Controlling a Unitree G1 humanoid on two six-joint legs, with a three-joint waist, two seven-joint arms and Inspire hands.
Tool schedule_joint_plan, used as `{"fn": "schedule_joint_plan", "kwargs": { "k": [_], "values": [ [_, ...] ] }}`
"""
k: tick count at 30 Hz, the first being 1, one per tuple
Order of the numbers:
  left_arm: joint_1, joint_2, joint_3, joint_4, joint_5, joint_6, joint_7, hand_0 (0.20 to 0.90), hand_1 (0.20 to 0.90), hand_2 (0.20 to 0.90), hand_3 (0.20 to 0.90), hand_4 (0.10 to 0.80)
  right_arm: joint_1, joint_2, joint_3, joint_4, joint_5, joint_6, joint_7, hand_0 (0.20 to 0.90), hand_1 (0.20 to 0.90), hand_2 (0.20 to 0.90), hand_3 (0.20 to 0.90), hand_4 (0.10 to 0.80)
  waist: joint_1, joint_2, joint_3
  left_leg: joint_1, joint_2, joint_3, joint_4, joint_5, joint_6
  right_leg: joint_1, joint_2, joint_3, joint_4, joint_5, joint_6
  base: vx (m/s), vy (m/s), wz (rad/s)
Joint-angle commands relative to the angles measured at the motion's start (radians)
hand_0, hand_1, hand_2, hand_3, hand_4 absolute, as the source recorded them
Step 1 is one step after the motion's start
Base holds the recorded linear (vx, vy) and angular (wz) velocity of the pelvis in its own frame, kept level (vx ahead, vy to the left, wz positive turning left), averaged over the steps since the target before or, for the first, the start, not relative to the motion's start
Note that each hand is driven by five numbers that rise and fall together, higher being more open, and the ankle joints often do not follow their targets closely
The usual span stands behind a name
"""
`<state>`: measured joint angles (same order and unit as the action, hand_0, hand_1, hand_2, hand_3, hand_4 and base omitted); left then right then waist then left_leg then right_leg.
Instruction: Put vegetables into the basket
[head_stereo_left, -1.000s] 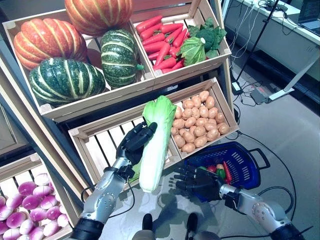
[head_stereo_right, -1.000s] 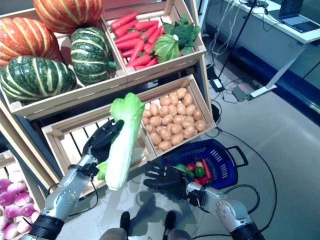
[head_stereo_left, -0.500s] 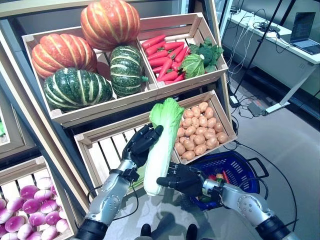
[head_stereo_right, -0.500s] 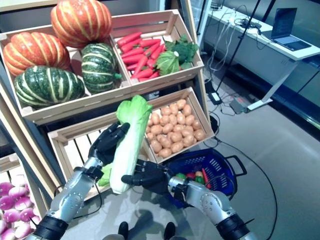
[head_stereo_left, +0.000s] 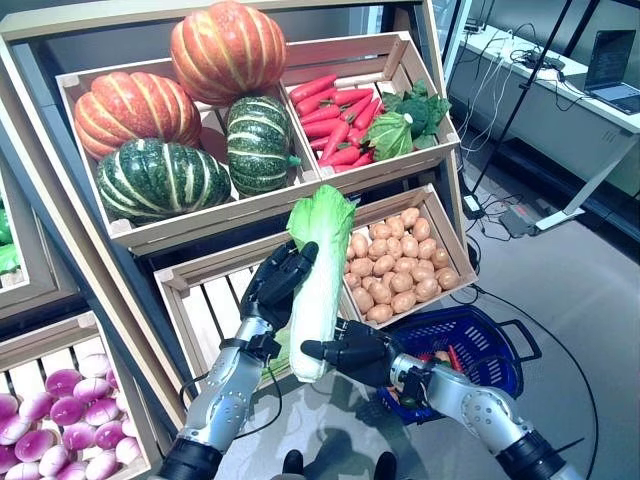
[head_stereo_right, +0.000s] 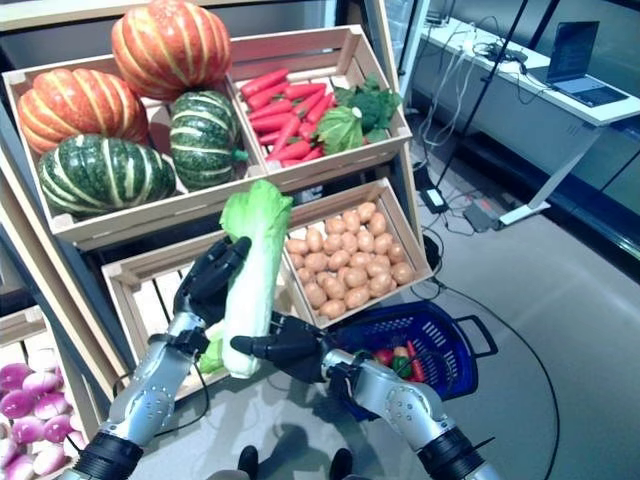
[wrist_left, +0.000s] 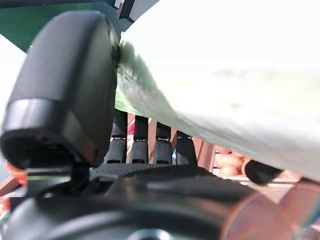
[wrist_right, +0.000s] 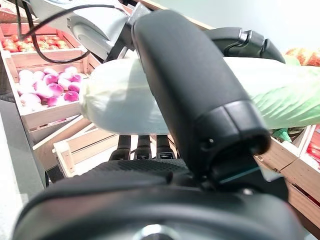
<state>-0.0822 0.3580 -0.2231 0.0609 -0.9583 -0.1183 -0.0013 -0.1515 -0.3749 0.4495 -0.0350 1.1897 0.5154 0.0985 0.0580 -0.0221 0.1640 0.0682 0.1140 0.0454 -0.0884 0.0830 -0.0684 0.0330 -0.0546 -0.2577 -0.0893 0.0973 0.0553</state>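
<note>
My left hand (head_stereo_left: 274, 290) is shut on a long pale-green napa cabbage (head_stereo_left: 318, 268) and holds it upright in front of the lower crates. In the left wrist view the cabbage (wrist_left: 225, 75) lies between the thumb and the fingers. My right hand (head_stereo_left: 350, 350) is open, with straight fingers against the cabbage's white lower end. In the right wrist view the cabbage (wrist_right: 125, 97) lies across the fingers, with the thumb raised beside it. The blue basket (head_stereo_left: 505, 335) stands on the floor at the lower right. It holds red and green vegetables (head_stereo_left: 445, 357).
A wooden stand (head_stereo_left: 130, 232) with tilted crates rises right behind the cabbage. A crate of small brown potatoes (head_stereo_left: 400, 265) is just right of it, above the basket. A desk with a laptop (head_stereo_left: 612, 95) stands far right, with cables on the floor.
My right hand has moved left from beside the basket to the cabbage's lower end. My left hand keeps its hold on the cabbage. The camera has shifted.
</note>
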Motion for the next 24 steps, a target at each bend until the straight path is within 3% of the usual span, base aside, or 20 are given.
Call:
{"fn": "schedule_joint_plan", "kwargs": {
  "k": [1, 4, 5, 6, 7, 24],
  "values": [
    [-0.121, -0.028, -0.012, -0.044, -0.009, -0.136, -0.031, 0.300, 0.300, 0.300, 0.300, 0.400, -0.077, 0.074, 0.003, -0.074, 0.084, -0.113, -0.035, 0.900, 0.900, 0.900, 0.900, 0.800, 0.010, -0.032, -0.073, 0.021, -0.024, -0.034, 0.001, -0.053, -0.026, 0.104, -0.071, -0.015, 0.002, -0.057, 0.062, 0.000, 0.000, 0.00],
    [-0.119, -0.027, -0.015, -0.056, -0.009, -0.134, -0.021, 0.300, 0.300, 0.300, 0.300, 0.400, -0.076, 0.065, 0.006, -0.079, 0.068, -0.103, -0.025, 0.900, 0.900, 0.900, 0.900, 0.800, 0.010, -0.033, -0.071, 0.022, -0.024, -0.034, 0.001, -0.054, -0.026, 0.105, -0.071, -0.014, 0.002, -0.057, 0.062, 0.000, 0.000, 0.00],
    [-0.119, -0.027, -0.015, -0.057, -0.008, -0.134, -0.021, 0.300, 0.300, 0.300, 0.300, 0.400, -0.075, 0.062, 0.007, -0.080, 0.068, -0.102, -0.023, 0.728, 0.728, 0.728, 0.728, 0.685, 0.010, -0.033, -0.069, 0.023, -0.024, -0.034, 0.001, -0.054, -0.026, 0.105, -0.071, -0.014, 0.002, -0.057, 0.062, 0.000, 0.000, 0.00],
    [-0.118, -0.026, -0.015, -0.058, -0.008, -0.132, -0.022, 0.300, 0.300, 0.300, 0.300, 0.400, -0.074, 0.059, 0.007, -0.080, 0.069, -0.101, -0.018, 0.491, 0.491, 0.491, 0.491, 0.527, 0.010, -0.034, -0.069, 0.023, -0.024, -0.034, 0.001, -0.054, -0.026, 0.105, -0.071, -0.014, 0.002, -0.057, 0.062, 0.000, 0.000, 0.00],
    [-0.118, -0.025, -0.015, -0.059, -0.008, -0.127, -0.021, 0.300, 0.300, 0.300, 0.300, 0.400, -0.076, 0.056, 0.008, -0.079, 0.074, -0.102, -0.016, 0.300, 0.300, 0.300, 0.300, 0.400, 0.011, -0.034, -0.070, 0.024, -0.024, -0.035, 0.001, -0.055, -0.026, 0.106, -0.071, -0.014, 0.002, -0.057, 0.063, 0.000, 0.000, 0.00],
    [-0.111, -0.022, -0.031, -0.063, -0.004, -0.109, -0.048, 0.300, 0.300, 0.300, 0.300, 0.400, -0.067, 0.062, -0.003, -0.082, 0.128, -0.150, -0.016, 0.300, 0.300, 0.300, 0.300, 0.400, 0.014, -0.033, -0.067, 0.027, -0.025, -0.039, 0.001, -0.059, -0.024, 0.105, -0.070, -0.009, 0.002, -0.054, 0.065, 0.000, 0.000, 0.00]
  ]
}}
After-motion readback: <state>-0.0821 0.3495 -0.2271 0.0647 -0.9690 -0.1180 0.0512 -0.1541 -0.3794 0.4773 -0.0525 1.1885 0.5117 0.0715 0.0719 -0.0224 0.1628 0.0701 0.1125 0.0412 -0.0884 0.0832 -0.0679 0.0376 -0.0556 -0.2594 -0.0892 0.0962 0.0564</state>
